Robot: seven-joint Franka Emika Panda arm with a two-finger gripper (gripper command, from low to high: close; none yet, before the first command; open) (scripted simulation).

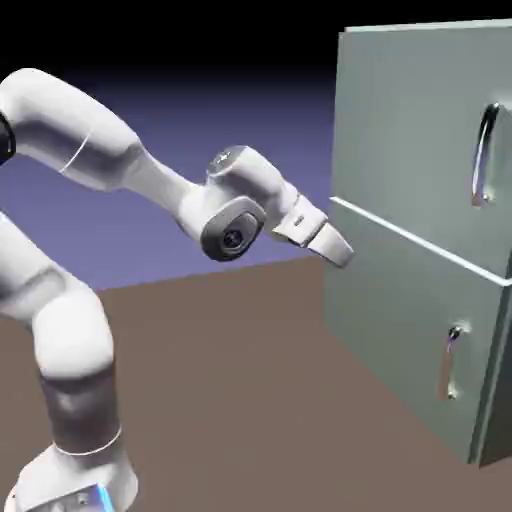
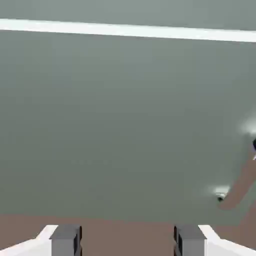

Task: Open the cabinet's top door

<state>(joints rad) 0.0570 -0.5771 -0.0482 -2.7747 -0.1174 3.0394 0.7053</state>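
The pale grey-green cabinet (image 1: 420,300) stands at the right of the exterior view. Its top door (image 1: 420,120) sits flush, with a long silver handle (image 1: 485,155) near its right edge. My gripper (image 1: 342,252) hovers just off the cabinet's left front edge, at the height of the seam (image 1: 400,232) between the two doors, far left of the handle. In the hand view the gripper (image 2: 127,242) is open with nothing between its fingertips (image 2: 65,240). It faces the lower door (image 2: 125,125), and the top door (image 2: 125,9) shows only as a strip above the pale seam.
The lower door (image 1: 400,340) carries a shorter silver handle (image 1: 452,360), which also shows at the hand view's right edge as a handle (image 2: 235,190). The brown floor (image 1: 230,400) runs beneath the arm and up to the cabinet's foot.
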